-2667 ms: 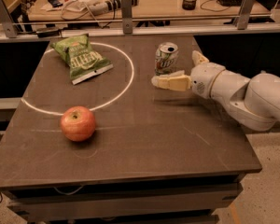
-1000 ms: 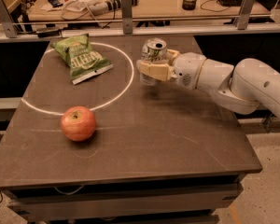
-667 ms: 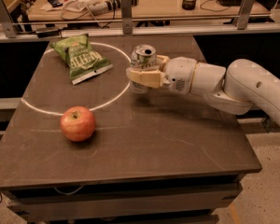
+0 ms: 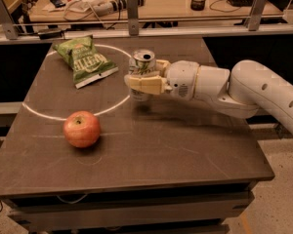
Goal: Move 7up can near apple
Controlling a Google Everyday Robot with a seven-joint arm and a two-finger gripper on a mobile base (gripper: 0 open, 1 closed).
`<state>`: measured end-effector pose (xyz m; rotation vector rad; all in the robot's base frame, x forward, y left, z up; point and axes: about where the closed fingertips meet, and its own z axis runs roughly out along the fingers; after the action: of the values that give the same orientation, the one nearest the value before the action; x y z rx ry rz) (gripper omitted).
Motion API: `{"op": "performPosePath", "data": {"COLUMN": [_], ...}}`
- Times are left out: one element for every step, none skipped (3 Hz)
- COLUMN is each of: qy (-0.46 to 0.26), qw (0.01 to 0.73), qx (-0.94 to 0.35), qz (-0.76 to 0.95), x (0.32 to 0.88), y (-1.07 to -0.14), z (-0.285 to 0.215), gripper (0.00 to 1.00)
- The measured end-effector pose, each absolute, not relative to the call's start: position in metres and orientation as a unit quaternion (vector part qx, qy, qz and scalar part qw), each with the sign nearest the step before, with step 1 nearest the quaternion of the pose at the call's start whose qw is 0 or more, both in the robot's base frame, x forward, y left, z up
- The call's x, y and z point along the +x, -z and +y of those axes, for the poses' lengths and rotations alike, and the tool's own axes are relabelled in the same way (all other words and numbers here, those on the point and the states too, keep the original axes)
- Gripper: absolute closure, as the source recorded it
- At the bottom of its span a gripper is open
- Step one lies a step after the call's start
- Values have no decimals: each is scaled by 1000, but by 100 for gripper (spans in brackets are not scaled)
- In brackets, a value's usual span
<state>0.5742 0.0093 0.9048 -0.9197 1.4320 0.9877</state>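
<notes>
The 7up can (image 4: 141,64) is silver and green with a pull-tab top. It stands upright in my gripper (image 4: 140,82), which is shut on it just above the dark table (image 4: 185,145), near the right edge of a white circle line. The arm reaches in from the right. The red-orange apple (image 4: 81,128) sits on the table to the front left of the can, about a can's height or more away from it. The gripper's near finger (image 4: 146,85) covers the can's middle.
A green crinkled chip bag (image 4: 85,60) lies at the back left inside the white circle (image 4: 39,113). A rail with metal posts (image 4: 132,13) runs behind the table, and a desk with clutter stands beyond it. The table's front edge lies below the apple.
My gripper has carried the can leftward across the table, from the right side to the circle's right edge, closer to the apple. The apple and chip bag have not moved.
</notes>
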Motion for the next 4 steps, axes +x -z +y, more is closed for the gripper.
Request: {"op": "performPosePath", "data": {"qy": [-452, -477, -472, -449], "qw": [533, 515, 500, 499], "qx": [-394, -401, -436, -477], "qz": [596, 588, 581, 568], "x": [551, 531, 510, 481], "y": [-902, -898, -895, -886], "z": [31, 49, 64, 84], "gripper": [100, 100, 100, 100]}}
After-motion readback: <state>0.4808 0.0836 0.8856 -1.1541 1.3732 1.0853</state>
